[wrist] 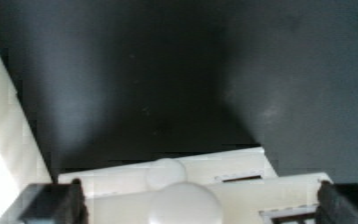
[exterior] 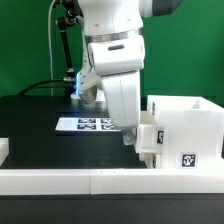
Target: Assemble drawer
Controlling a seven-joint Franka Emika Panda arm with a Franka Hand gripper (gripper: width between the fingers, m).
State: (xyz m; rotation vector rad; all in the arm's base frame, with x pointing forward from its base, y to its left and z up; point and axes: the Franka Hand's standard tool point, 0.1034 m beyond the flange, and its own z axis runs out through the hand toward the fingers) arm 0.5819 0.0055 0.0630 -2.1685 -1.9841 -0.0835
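With my jaws (exterior: 128,137) spread wide and empty just beside the partly open drawer at the housing (exterior: 185,128), a careless descent could knock it askew.

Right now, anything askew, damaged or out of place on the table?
Nothing stands out. The housing sits upright at the exterior view's right with a partly open drawer sticking out of its side, the marker board lies flat, and the rail runs straight along the front. The open gripper holds nothing.
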